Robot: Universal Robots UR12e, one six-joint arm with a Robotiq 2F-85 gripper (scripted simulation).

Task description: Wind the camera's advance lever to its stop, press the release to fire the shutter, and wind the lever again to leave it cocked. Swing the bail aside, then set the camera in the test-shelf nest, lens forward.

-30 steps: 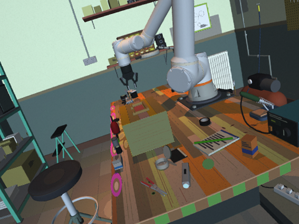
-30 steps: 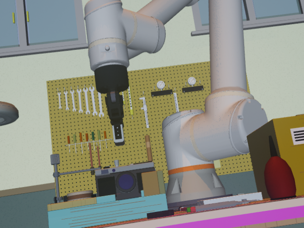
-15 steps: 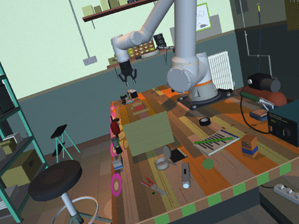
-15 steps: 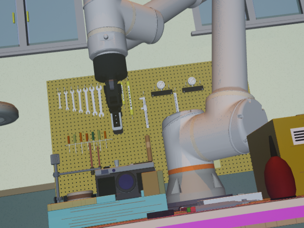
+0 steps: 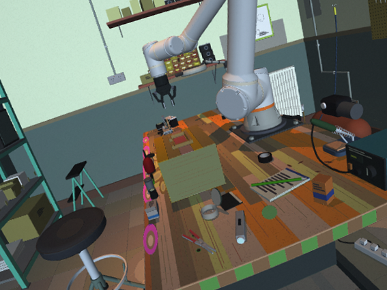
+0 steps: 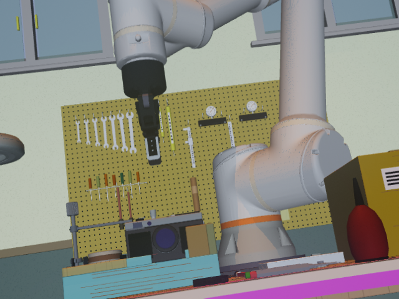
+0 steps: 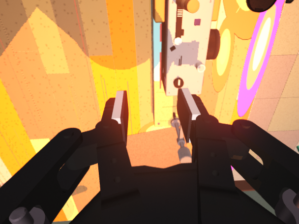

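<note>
The camera [image 6: 164,236] sits on a pale blue fixture [image 6: 141,276] at the far left corner of the bench, lens facing outward. A thin bail rod [image 6: 100,225] runs from a post [image 6: 73,231] to the camera's top plate. My gripper [image 6: 153,157] hangs well above the camera, empty and open. From the wrist camera I see the camera's top plate [image 7: 184,49] ahead of my fingers [image 7: 153,108], with its knobs and a small release button [image 7: 200,66]. In the side camera the gripper [image 5: 165,102] is above the camera [image 5: 167,124].
The bench's far left edge lies just past the camera. A tan block [image 6: 199,239] stands beside the camera. A nest frame [image 5: 181,139] lies on the bench behind a green box [image 5: 193,171]. A red blower [image 6: 365,233] and the arm's base [image 5: 258,116] stand to the right.
</note>
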